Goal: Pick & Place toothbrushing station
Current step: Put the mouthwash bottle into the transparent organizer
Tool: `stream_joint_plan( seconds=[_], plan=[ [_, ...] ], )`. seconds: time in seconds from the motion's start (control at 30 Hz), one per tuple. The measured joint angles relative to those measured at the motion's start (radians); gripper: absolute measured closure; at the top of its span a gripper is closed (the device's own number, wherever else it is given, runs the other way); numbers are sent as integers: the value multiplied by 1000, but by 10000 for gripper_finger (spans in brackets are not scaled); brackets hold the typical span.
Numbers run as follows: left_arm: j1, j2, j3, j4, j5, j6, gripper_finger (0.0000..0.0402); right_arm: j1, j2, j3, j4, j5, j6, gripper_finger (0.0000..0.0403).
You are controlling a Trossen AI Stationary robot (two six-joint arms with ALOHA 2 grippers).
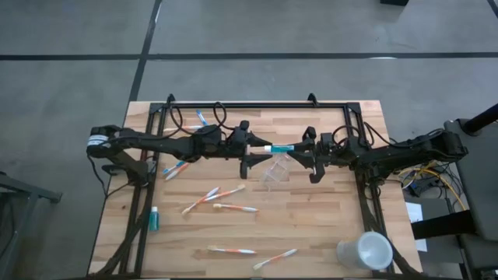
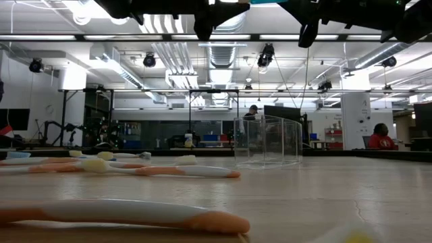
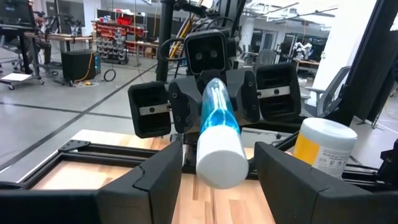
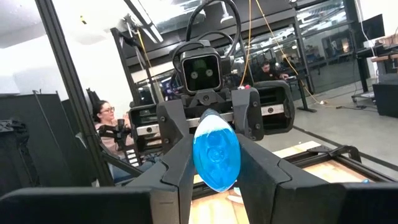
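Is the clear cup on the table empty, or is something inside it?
Empty. The clear cup stands upright, and only the room behind shows through its walls; the toothbrushes lie outside it.

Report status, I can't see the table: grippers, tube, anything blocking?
Left gripper open around the tube's cap end. Right gripper shut on the tube's flat end, above the clear cup. Nothing in the way.

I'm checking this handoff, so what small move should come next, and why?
Probably draw the left pincer straight back off the blue tube. Its fingers stand open around the white cap end, while the right pincer is shut on the flat end, raised above the table near the clear cup. Right alone seems to carry it.
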Motion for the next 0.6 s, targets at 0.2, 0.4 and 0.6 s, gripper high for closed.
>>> stream_joint_plan(
  seconds=[0.2, 0.4, 0.6],
  plan=[
    [1, -22, 0, -6, 0, 5, 195, 0, 0, 0, 0, 0, -3, 307],
    [2, -27, -4, -44, 0, 5, 195, 0, 0, 0, 0, 0, -4, 307],
    [2, -27, -5, -40, 0, 6, 195, 0, 0, 0, 0, 0, -4, 307]
  ],
)
